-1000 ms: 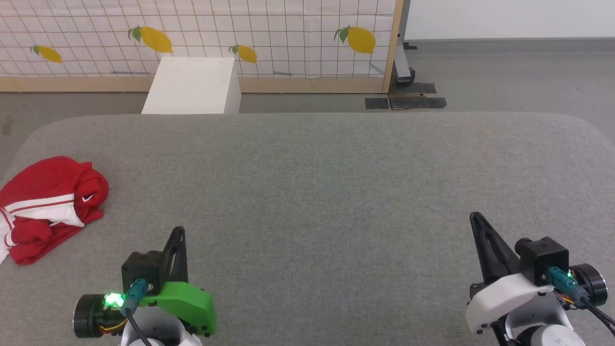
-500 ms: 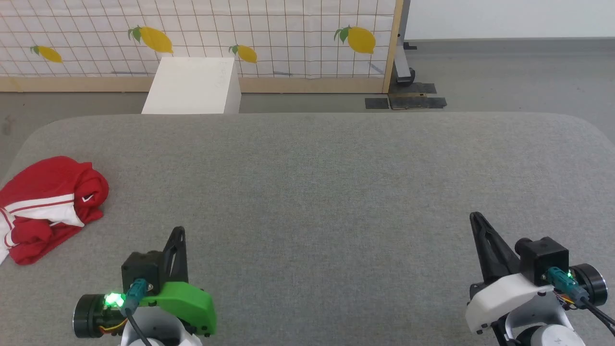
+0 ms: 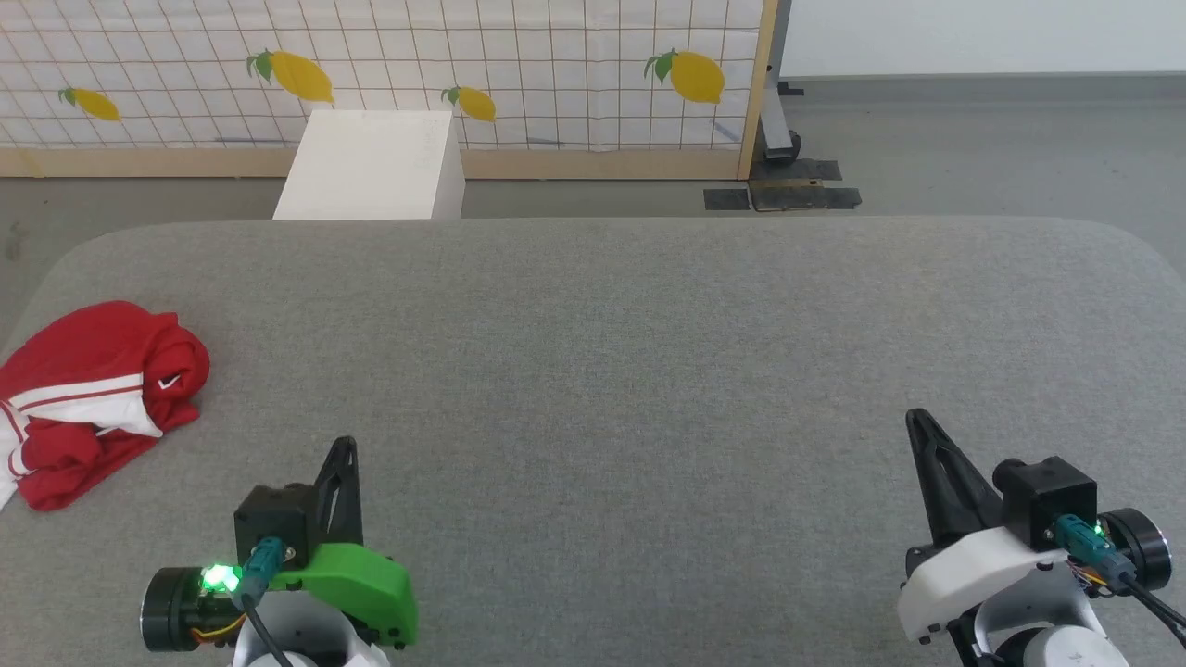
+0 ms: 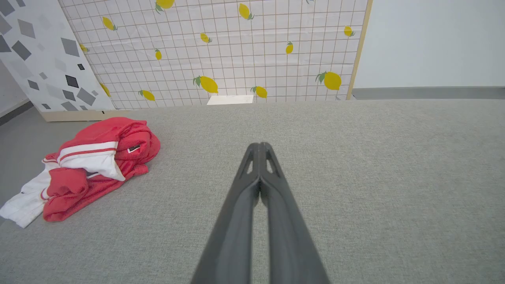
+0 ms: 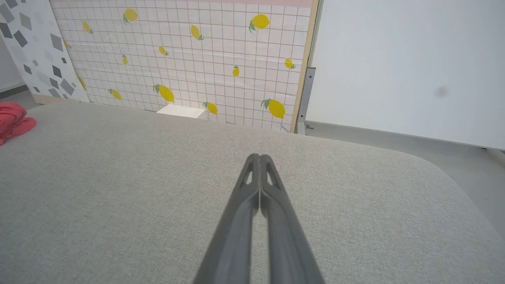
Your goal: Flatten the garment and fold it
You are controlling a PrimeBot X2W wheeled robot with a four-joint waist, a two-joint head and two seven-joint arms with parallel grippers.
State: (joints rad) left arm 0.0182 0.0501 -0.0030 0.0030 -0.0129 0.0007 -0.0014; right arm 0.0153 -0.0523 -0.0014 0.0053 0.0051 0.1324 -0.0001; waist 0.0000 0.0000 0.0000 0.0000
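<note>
The garment (image 3: pixel 93 389), a red shirt with white sleeves, lies crumpled in a heap at the far left edge of the grey table (image 3: pixel 593 371). It also appears at the left of the left wrist view as the same garment (image 4: pixel 94 157), and a red corner of the garment (image 5: pixel 12 118) shows at the left edge of the right wrist view. My left gripper (image 3: pixel 345 446) rests shut and empty near the front left, well right of the heap; its shut tips (image 4: pixel 260 146) touch nothing. My right gripper (image 3: pixel 917 419) sits shut and empty at the front right, its tips (image 5: pixel 259 157) over bare table.
A white box (image 3: pixel 371 167) stands on the floor just beyond the table's far edge. Behind it runs a lemon-patterned grid panel (image 3: pixel 556 65) with a wooden frame. Grey floor (image 3: pixel 973 139) lies to the right of the panel.
</note>
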